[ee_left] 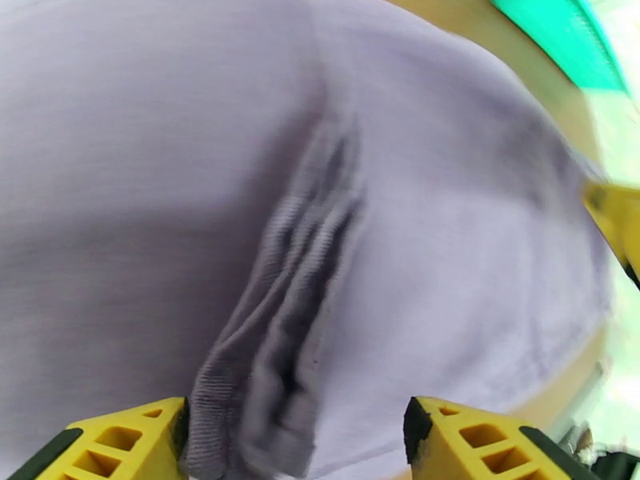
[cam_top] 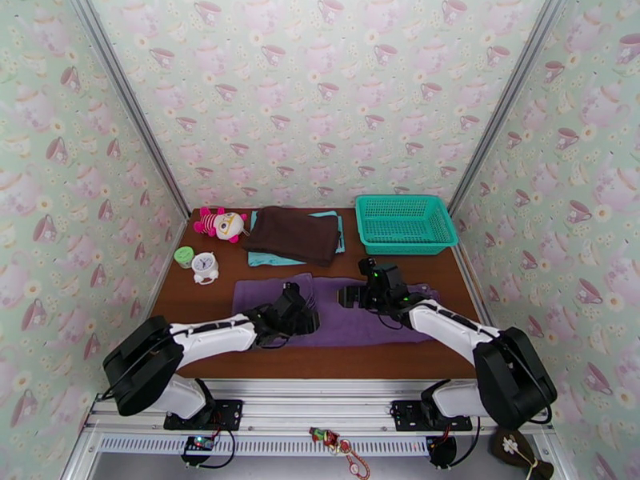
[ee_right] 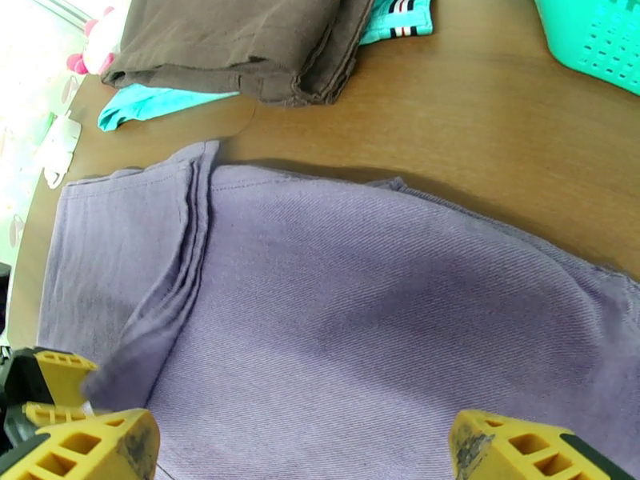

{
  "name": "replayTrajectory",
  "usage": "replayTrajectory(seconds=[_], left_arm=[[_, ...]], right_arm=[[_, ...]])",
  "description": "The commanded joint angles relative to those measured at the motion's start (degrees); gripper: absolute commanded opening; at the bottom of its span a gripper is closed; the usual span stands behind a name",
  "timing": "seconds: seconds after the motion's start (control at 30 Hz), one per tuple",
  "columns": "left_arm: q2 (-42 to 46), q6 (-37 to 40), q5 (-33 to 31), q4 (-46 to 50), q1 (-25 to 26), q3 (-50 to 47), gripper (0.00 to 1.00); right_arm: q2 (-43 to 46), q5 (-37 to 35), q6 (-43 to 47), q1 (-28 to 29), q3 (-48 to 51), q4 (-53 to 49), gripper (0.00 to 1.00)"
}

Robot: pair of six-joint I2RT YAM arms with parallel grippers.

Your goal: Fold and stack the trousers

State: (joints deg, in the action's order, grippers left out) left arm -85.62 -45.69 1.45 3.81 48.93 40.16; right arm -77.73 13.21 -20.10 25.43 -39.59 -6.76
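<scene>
Brown wooden surface (cam_top: 200,306) carries: purple trousers (cam_top: 344,326) spread flat near the front; teal basket (cam_top: 400,248) (far right corner); light teal cloth (cam_top: 264,259) far centre; plush toy (cam_top: 220,224), green tub (cam_top: 184,256) and white clock (cam_top: 206,267) left.

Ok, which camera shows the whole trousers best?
Top external: the trousers lie spread across the table, both ends visible. Right wrist shows the middle and a fold; left wrist, a blurred close-up of that fold.
</scene>
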Motion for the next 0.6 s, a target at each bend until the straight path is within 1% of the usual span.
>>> replayTrajectory(seconds=[0.0, 0.07, 0.13, 0.2, 0.27, 0.33, 0.37, 0.4, 0.43, 0.47, 0.5, 0.57], left_arm=[[0.57, 6.46, 11.54, -4.49, 0.64, 1.21, 0.73], [1.90, 8.69, 10.14, -1.68, 0.35, 1.26, 0.73], [3.74, 10.49, 8.99, -1.22, -0.58, 0.08, 0.72], [6.79, 11.34, 5.61, 0.02, -1.81, -1.49, 0.72], [10.71, 12.09, -1.28, 4.07, -2.87, -2.43, 0.72], [14.48, 12.71, -11.00, 12.28, -4.21, -1.83, 0.71], [16.17, 12.82, -15.78, 16.80, -5.42, -1.31, 0.70], [17.59, 13.16, -19.31, 20.70, -7.14, -0.97, 0.69], [18.81, 13.17, -21.07, 23.57, -9.43, -1.00, 0.68], [20.42, 13.16, -20.90, 25.61, -12.92, -1.44, 0.67], [22.34, 13.60, -18.44, 26.15, -17.53, -2.67, 0.66], [25.73, 15.11, -11.68, 24.96, -26.07, -5.61, 0.62]], right_arm=[[3.85, -2.50, 0.50, -0.82, 1.85, -0.11, 0.99], [5.10, -3.20, 0.90, -0.83, 2.60, 0.49, 0.99], [5.55, -3.78, 0.78, -0.82, 3.39, 1.53, 0.99], [5.62, -3.99, 0.33, -0.83, 4.64, 3.33, 0.99], [5.73, -2.23, 0.91, -0.90, 5.32, 4.84, 1.00], [6.37, 0.34, 1.20, -0.89, 6.03, 6.65, 0.99], [6.74, 1.48, 1.29, -0.89, 6.50, 7.78, 1.00], [7.05, 2.40, 1.46, -0.74, 6.92, 8.76, 0.97], [7.24, 2.82, 1.53, -0.68, 7.07, 9.16, 0.95], [7.25, 3.12, 1.61, -0.46, 7.16, 9.51, 0.92], [7.16, 3.35, 1.86, -0.17, 7.03, 9.79, 0.90], [6.58, 3.38, 2.14, 0.74, 6.83, 10.60, 0.88]])
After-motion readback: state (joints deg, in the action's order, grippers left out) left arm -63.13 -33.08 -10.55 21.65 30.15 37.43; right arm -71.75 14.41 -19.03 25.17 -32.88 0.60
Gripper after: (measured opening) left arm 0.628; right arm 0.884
